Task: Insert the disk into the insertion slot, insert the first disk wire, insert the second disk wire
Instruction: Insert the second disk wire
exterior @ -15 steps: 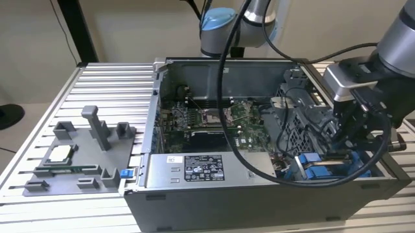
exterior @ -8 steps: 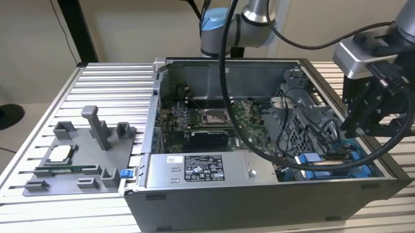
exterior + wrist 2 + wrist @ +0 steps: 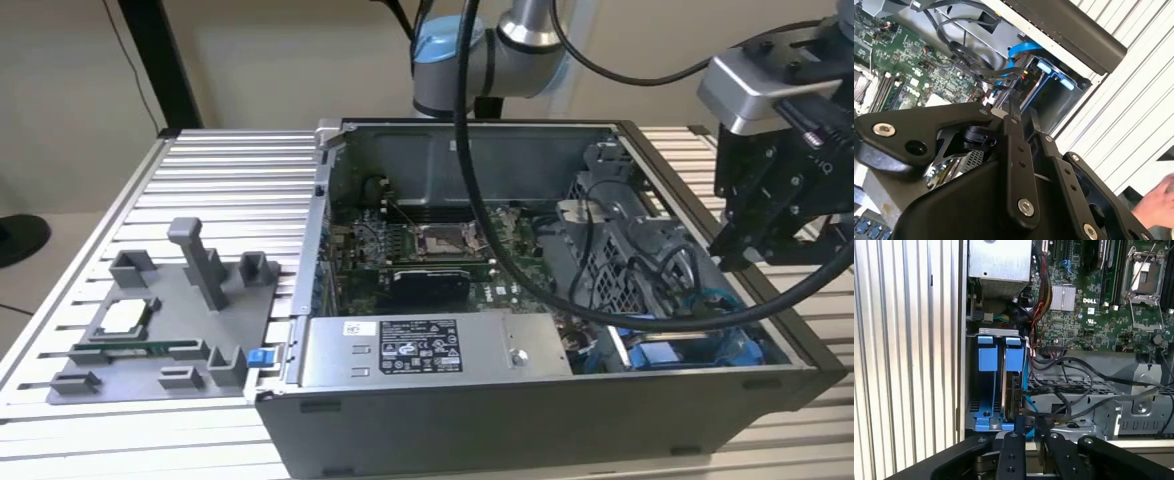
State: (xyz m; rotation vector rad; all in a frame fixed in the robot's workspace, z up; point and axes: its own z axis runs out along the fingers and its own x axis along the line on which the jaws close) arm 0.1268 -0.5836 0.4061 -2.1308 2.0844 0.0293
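The disk (image 3: 1015, 390) stands on edge in its bright blue carrier (image 3: 1014, 356) inside the insertion slot (image 3: 996, 333), beside another blue carrier (image 3: 986, 354). Black disk wires (image 3: 1064, 389) run from the disk's side across the grey cage; I cannot tell if they are plugged in. My gripper (image 3: 1033, 434) hovers just above that bay with its fingers (image 3: 1013, 455) close together. In the second wrist view the gripper (image 3: 1002, 107) is shut, its tips meeting over the wires (image 3: 979, 65) and the blue carriers (image 3: 1046, 67). In the exterior view the gripper (image 3: 737, 255) hangs above the case's right side, over the blue carriers (image 3: 663, 355).
The open computer case (image 3: 534, 410) holds a green motherboard (image 3: 427, 250) and a grey labelled power-supply box (image 3: 400, 352). A grey fixture tray (image 3: 160, 330) lies on the slatted table (image 3: 227, 180) at the exterior view's left. A person's hand (image 3: 1156, 200) is near the table.
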